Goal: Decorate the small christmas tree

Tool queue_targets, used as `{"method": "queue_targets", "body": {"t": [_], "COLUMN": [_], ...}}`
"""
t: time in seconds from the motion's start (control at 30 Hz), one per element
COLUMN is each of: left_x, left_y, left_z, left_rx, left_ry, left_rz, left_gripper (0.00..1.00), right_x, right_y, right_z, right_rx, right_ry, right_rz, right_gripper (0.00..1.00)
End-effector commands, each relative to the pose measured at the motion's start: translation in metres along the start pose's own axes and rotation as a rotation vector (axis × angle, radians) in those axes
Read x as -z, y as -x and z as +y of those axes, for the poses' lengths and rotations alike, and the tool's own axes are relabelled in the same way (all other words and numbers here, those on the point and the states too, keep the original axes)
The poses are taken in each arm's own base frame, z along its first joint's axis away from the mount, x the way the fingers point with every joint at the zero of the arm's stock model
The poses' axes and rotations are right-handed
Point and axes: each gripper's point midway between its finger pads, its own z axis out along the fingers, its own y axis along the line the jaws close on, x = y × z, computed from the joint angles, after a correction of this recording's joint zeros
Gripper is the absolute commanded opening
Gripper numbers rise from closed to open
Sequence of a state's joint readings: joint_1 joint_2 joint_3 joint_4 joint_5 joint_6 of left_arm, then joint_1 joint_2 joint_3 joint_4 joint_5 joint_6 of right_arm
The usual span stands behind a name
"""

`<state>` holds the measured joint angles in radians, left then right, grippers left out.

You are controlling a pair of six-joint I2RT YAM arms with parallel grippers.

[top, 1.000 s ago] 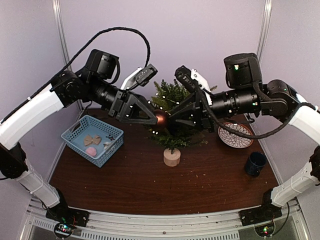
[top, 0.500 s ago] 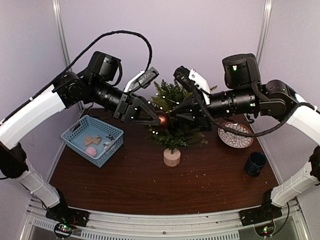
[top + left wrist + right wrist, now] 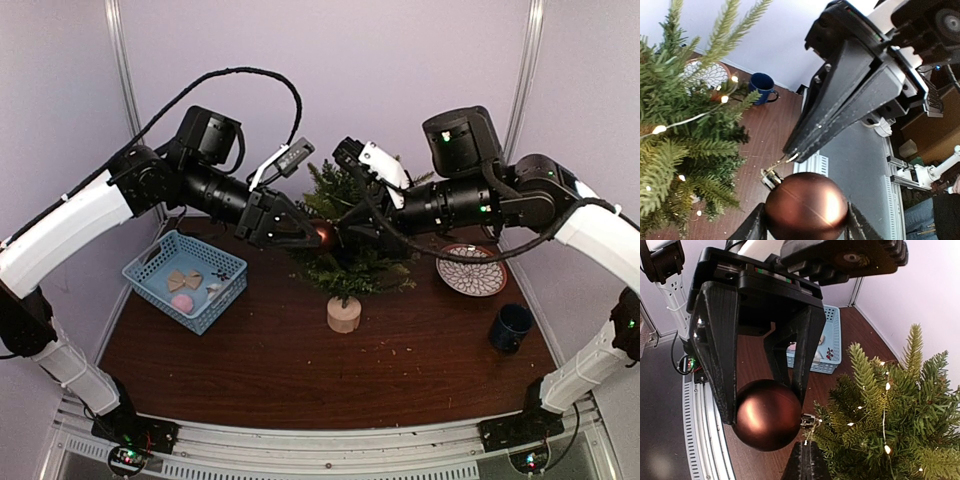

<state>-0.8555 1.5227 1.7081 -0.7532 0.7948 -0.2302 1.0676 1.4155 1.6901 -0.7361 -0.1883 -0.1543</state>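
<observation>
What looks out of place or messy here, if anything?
Nothing broken or spilled; the small christmas tree looks upright. A few green specks lie on the table near it. The brown bauble is clamped in the left fingers, its hook pinched by the right fingers.

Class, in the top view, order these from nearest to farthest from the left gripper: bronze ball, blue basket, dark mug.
1. bronze ball: held in the left gripper.
2. blue basket: off to the left side.
3. dark mug: far right side.
</observation>
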Motion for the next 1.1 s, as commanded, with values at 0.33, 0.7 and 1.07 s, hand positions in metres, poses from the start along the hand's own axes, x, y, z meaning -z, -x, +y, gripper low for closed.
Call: {"method": "queue_targets", "body": {"t": [0.33,0.7,1.07], "left_x": [0.006,-0.002,-0.005], "left_y": [0.018,0.021,0.016], "left_z": [0.018,0.025,0.029], "left_rx": [-0.061,-0.03,-0.019], "left_ry": [0.101,0.09,0.1], "left_rz": [-0.054,-0.052,-0.038], "left_gripper": [0.31,0.31,0.3], "right_x": [0.008,0.008,-0.001], "right_y": [0.004,-0.004,-0.007], "right_z": [-0.026,-0.028,-0.029], "right_rx": [-0.012,-0.019,-0.018], "right_ry": [-0.154,-0.168,-0.169], "right_rz": [0.02,0.049,0.067], "right_gripper": [0.0,0.0,0.04]}}
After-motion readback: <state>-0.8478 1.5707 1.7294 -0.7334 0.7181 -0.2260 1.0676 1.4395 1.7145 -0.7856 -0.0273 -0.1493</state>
